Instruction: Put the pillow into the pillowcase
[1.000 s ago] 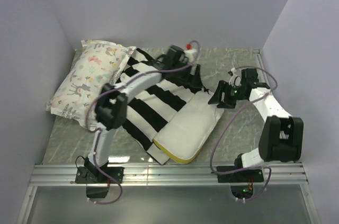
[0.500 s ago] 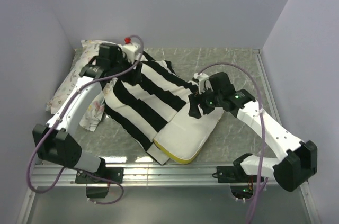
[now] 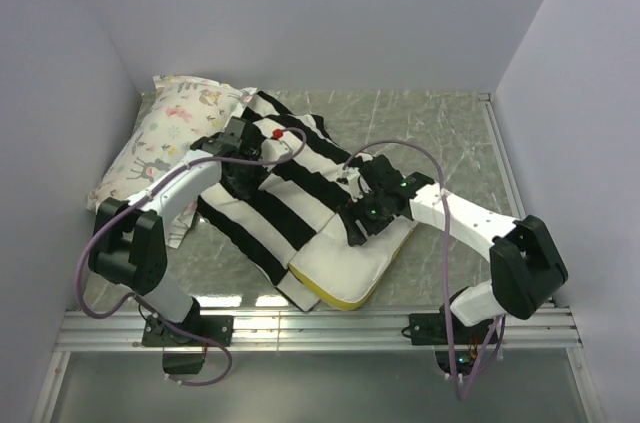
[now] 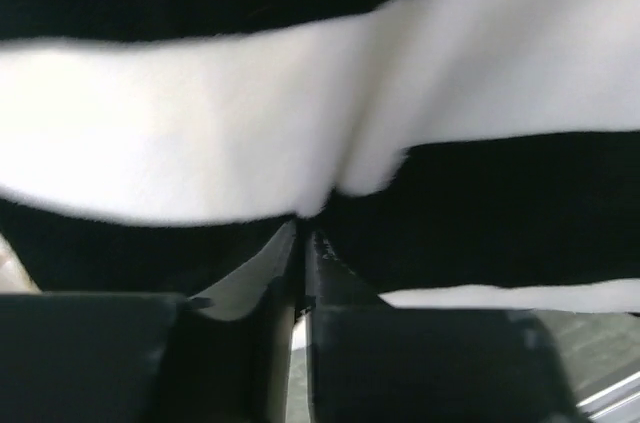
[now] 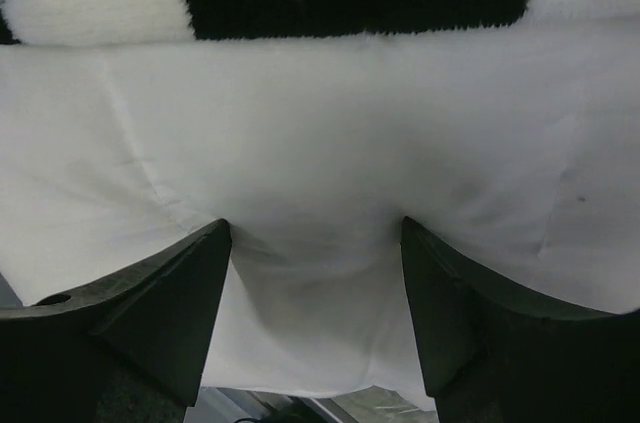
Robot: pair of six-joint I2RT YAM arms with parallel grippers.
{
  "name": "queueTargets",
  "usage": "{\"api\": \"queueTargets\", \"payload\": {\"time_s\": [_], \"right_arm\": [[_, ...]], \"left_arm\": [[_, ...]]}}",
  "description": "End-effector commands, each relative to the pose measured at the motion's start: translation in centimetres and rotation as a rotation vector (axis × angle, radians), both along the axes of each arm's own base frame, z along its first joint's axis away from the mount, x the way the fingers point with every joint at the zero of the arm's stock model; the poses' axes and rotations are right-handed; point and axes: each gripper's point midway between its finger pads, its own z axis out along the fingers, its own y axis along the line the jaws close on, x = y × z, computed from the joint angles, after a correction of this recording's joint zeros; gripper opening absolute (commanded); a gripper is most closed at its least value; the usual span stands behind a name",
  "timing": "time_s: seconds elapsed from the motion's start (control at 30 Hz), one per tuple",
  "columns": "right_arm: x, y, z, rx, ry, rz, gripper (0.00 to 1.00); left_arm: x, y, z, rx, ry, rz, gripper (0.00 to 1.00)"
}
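**A:** Where is the pillow?

**B:** The plump cream-white rectangular pillow lies near the middle of the grey marbled table, toward the near edge. The yellow band along one edge faces the near side. Its near end is bare. Its far end goes under the soft fabric pillowcase with broad black and white stripes, which spreads from there toward the far left.

**A:** And your left hand?

**B:** My left gripper is down on the far-left part of the case. The wrist view shows both fingers pressed together, with a fold of the striped cloth pinched at their tips.

**A:** The right?

**B:** My right gripper sits on the bare pillow just beside the edge of the case. Its fingers are spread wide and grip nothing. The white cover bulges between them, and both tips press into it. A black stripe of the case runs just beyond them.

**A:** Anything else on the table?

**B:** Another pillow with a pastel print of animals and plants lies in the far left corner, touching the case.
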Motion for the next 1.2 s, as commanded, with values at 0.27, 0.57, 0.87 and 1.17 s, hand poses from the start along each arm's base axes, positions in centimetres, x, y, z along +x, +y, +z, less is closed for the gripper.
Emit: {"api": "queueTargets", "payload": {"time_s": [0.27, 0.57, 0.87, 1.17], "right_arm": [[1.6, 2.7, -0.2, 0.069, 0.061, -0.038, 0.68], [2.6, 2.1, 0.4, 0.101, 0.083, -0.092, 0.66], [1.7, 0.6, 7.2, 0.108, -0.196, 0.012, 0.81], [0.7, -0.5, 3.5, -0.051, -0.125, 0.070, 0.80]], "left_arm": [[-10.5, -15.0, 2.2, -0.299, 0.260, -0.397, 0.00], [-11.8, -18.5, 4.9, -0.459, 0.266, -0.401, 0.00], [-3.4, -4.0, 8.3, -0.364, -0.054, 0.011, 0.69], [-2.4, -4.2, 1.4, -0.340, 0.091, 0.078, 0.63]]}}
